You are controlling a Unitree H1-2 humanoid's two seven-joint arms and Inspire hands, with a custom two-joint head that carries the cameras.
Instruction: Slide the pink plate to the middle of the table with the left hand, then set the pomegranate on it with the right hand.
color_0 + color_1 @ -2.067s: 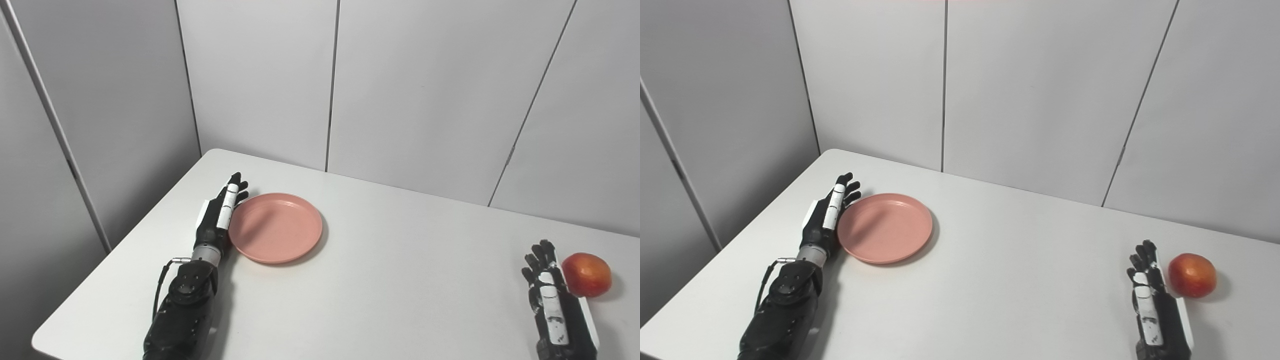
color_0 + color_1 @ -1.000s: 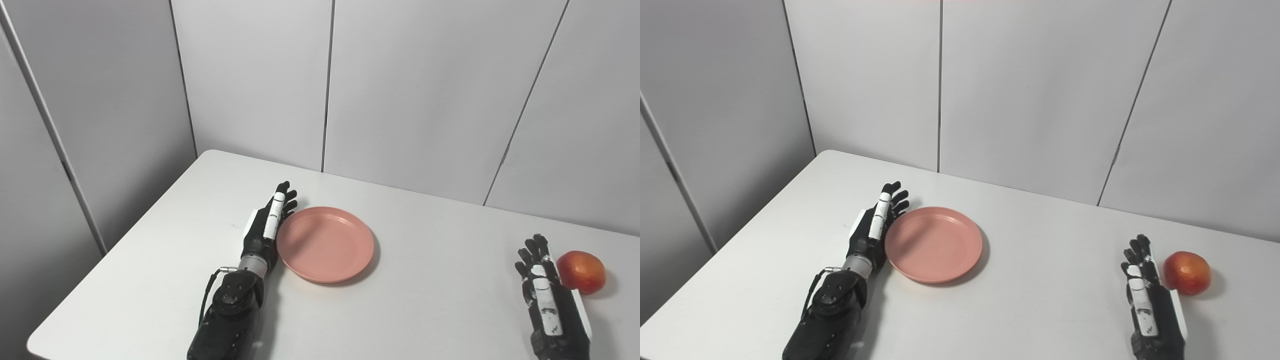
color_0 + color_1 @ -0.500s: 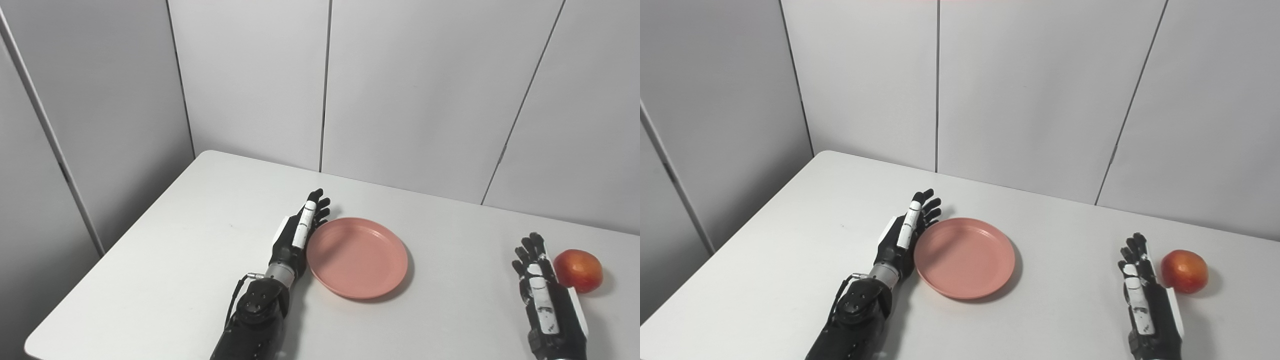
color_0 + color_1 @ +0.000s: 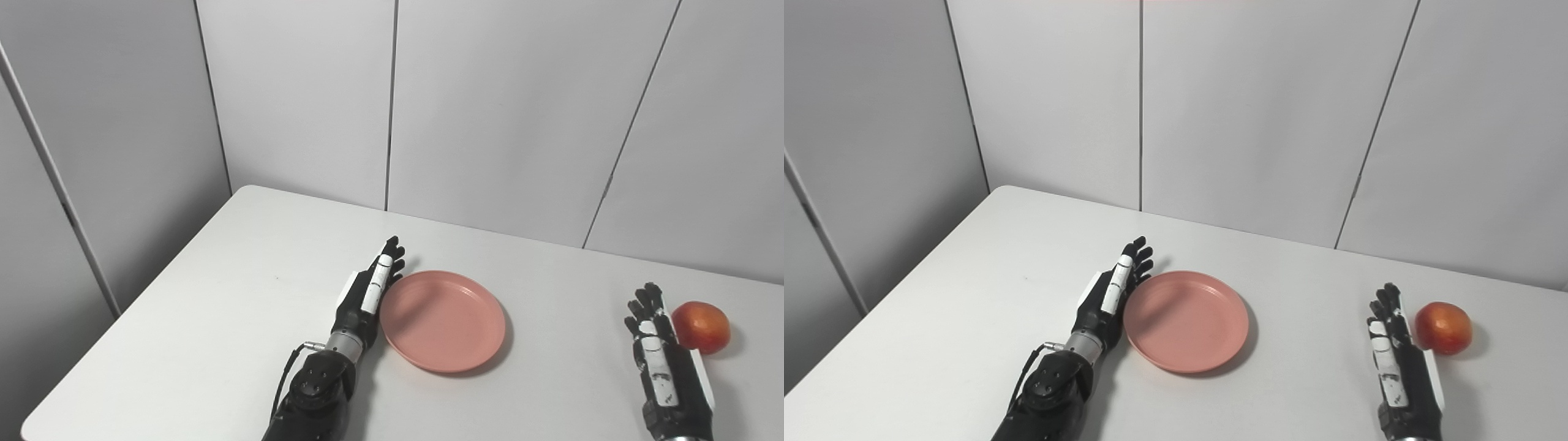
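The pink plate [image 4: 442, 320] lies flat near the middle of the white table [image 4: 214, 288]. My left hand [image 4: 366, 294] is open, fingers straight, set on edge against the plate's left rim. The red pomegranate [image 4: 701, 326] sits on the table at the far right. My right hand [image 4: 658, 349] is open, fingers straight, just left of the pomegranate and close beside it. Both also show in the right eye view: the plate [image 4: 1185, 321], the pomegranate [image 4: 1443, 327].
Grey wall panels [image 4: 490, 110] stand close behind the table's far edge. The table's left edge runs diagonally toward the front left corner [image 4: 37, 416].
My left hand has pushed the plate rightward from the table's left side to near the middle. In the last half second it barely moved. The camera has shifted slightly. The right hand has stayed in place.
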